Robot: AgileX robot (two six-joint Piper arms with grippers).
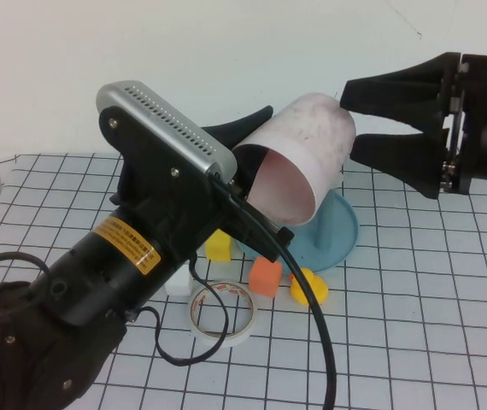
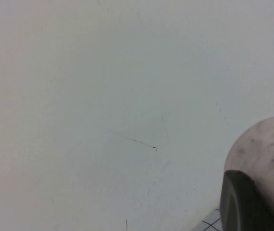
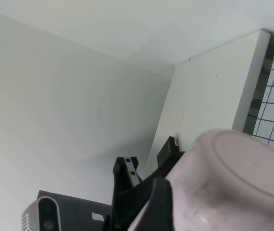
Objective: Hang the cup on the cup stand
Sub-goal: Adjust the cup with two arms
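Note:
The pale pink cup (image 1: 303, 154) is held in the air on its side, with its mouth toward the left arm. My left gripper (image 1: 248, 145) is shut on its rim; one dark finger (image 2: 242, 202) lies against the cup's wall (image 2: 267, 144). My right gripper (image 1: 349, 120) comes in from the right and is open, its two fingers standing above and below the cup's closed end. In the right wrist view, a finger (image 3: 158, 202) sits close against the cup (image 3: 233, 183). Below the cup lies the blue round base of the cup stand (image 1: 337, 231); one of its posts shows below the cup.
On the checked mat in front of the stand lie a yellow block (image 1: 218, 245), an orange block (image 1: 265, 276), a yellow piece (image 1: 308, 288), a white block (image 1: 178, 282) and a roll of tape (image 1: 222, 312). The left arm's black cable (image 1: 312, 333) hangs over them.

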